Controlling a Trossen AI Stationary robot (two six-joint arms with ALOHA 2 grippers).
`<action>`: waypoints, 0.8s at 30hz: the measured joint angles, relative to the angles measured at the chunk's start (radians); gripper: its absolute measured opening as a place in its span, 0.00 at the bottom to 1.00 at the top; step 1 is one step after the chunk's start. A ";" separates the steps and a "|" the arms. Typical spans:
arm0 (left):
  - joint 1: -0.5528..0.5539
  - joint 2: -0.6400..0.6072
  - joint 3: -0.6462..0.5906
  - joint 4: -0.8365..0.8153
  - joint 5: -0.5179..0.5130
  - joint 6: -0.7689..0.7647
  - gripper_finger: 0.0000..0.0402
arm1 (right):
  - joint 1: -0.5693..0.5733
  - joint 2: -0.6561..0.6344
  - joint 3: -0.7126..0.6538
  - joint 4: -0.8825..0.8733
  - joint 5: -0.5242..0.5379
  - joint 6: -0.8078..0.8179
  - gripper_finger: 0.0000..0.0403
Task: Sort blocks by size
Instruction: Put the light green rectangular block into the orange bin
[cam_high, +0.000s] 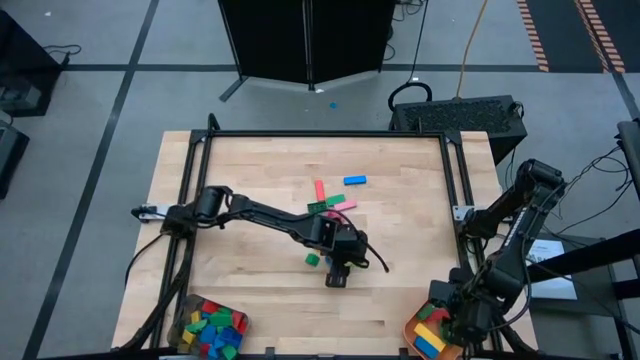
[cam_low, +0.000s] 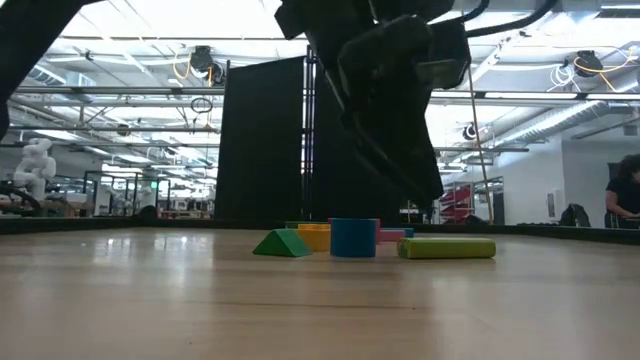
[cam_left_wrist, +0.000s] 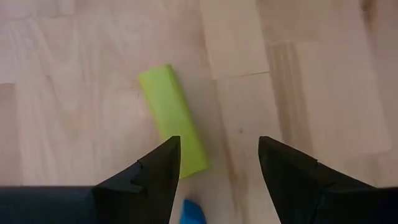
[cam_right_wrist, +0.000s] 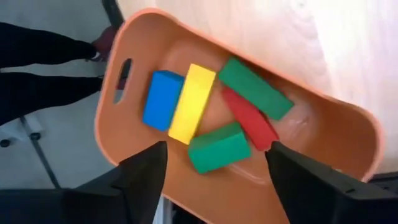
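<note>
The sort looks well along but not finished, to judge by how the blocks lie. In the high view, two containers at the lower edge of the table (cam_high: 250, 290) already hold bricks, while a small scatter of loose blocks (cam_high: 330, 203) remains near the middle of the frame: a blue one (cam_high: 354, 181) toward the upper centre, a red (cam_high: 320, 189), pink and green cluster just below it, and a small green one (cam_high: 312, 259) lower down, beside the left hand (cam_high: 337, 277).

The grey container (cam_high: 212, 327) at the lower left of the high view is heaped with many short bricks in red, blue, green and yellow. The orange tray (cam_right_wrist: 118, 118) at the lower right holds long ones: the right wrist view shows a blue block (cam_right_wrist: 161, 99), a yellow block (cam_right_wrist: 193, 102), two green and a red lying loose inside it.

The left hand hovers over the middle of the table with its fingers (cam_left_wrist: 155, 174) spread wide and holding nothing; a long lime-green block (cam_left_wrist: 171, 118) lies flat on the wood just ahead, partly under one finger. The right hand (cam_right_wrist: 214, 180) hangs over the tray, fingers wide and holding nothing.

What seems left is the handful of loose pieces in the centre.
</note>
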 joint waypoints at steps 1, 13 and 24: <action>-0.003 0.000 0.000 0.001 -0.028 0.000 0.54 | 0.000 0.000 0.000 -0.010 0.000 -0.001 0.67; 0.003 0.054 0.000 0.016 -0.097 -0.104 0.54 | 0.000 0.000 0.000 -0.027 0.002 -0.010 0.63; 0.001 0.089 0.005 -0.052 -0.121 -0.104 0.42 | 0.000 0.000 0.000 -0.028 0.007 0.001 0.63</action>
